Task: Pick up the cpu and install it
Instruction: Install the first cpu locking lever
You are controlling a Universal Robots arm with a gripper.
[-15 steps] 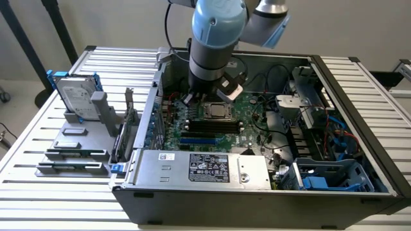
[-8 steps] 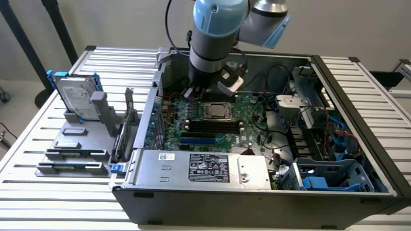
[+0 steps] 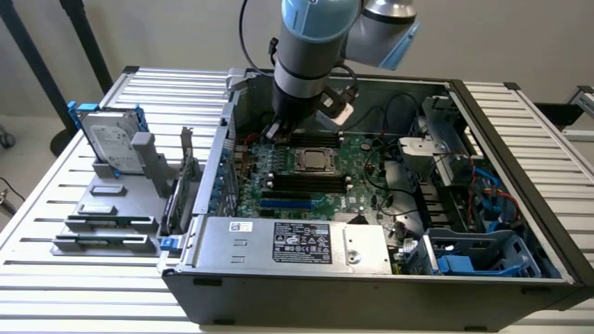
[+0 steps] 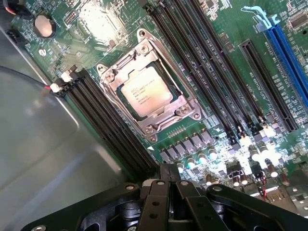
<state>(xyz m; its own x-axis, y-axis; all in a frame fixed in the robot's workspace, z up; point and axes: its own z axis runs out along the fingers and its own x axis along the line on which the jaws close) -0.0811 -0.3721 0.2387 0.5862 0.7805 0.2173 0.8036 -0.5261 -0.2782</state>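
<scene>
The cpu (image 4: 146, 90), a small square chip with a dull silver top, sits flat in the metal socket frame (image 4: 190, 108) on the green motherboard (image 3: 357, 191). In the exterior view the cpu (image 3: 315, 160) lies at the middle of the board inside the open computer case. My gripper (image 4: 167, 172) is shut, its black fingers pressed together with nothing between them, hovering above the board beside the socket. From outside, my gripper (image 3: 275, 132) hangs over the board's far end, just towards the exterior view's left of the socket.
Black memory slots (image 4: 108, 127) flank the socket on both sides. The case wall (image 3: 222, 149) is close to the arm. A power supply (image 3: 297, 243) spans the case front. A hard drive in a blue frame (image 3: 110, 142) stands on a grey fixture (image 3: 107, 229) at the left.
</scene>
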